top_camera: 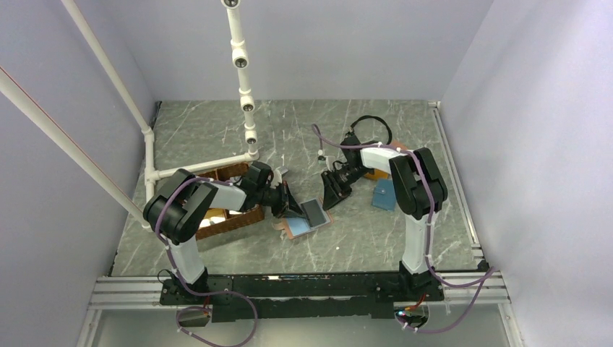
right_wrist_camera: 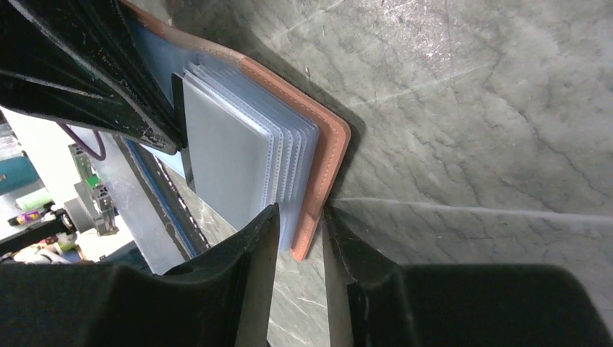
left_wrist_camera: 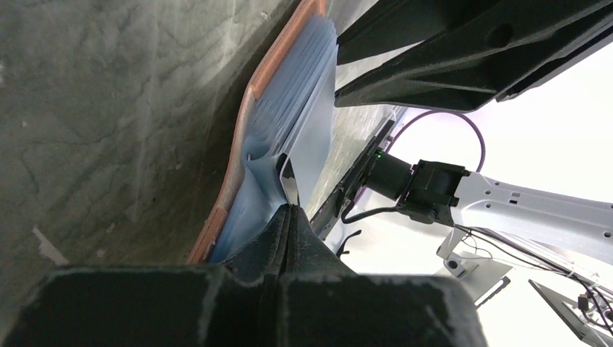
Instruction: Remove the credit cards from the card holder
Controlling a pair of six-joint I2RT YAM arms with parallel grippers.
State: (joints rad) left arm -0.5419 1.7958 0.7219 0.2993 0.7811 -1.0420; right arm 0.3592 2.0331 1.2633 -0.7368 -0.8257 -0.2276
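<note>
The salmon-pink card holder [top_camera: 295,228] lies open on the table between the arms, its light-blue pockets up. A grey credit card [top_camera: 315,212] sticks up out of the pockets at a tilt. My left gripper [top_camera: 285,202] is shut on the card's thin edge [left_wrist_camera: 288,173], right beside the holder's salmon rim [left_wrist_camera: 242,137]. My right gripper [top_camera: 332,191] is closing on the holder's far edge: in the right wrist view its fingertips [right_wrist_camera: 300,213] straddle the salmon rim [right_wrist_camera: 329,159] and the sleeves. The grey card [right_wrist_camera: 217,159] is held tilted up out of the sleeves.
A brown compartment tray [top_camera: 231,213] stands under the left arm. A teal-blue wallet [top_camera: 383,195] and an orange wallet [top_camera: 376,173] lie behind the right arm. A white pipe frame [top_camera: 242,79] rises at the back left.
</note>
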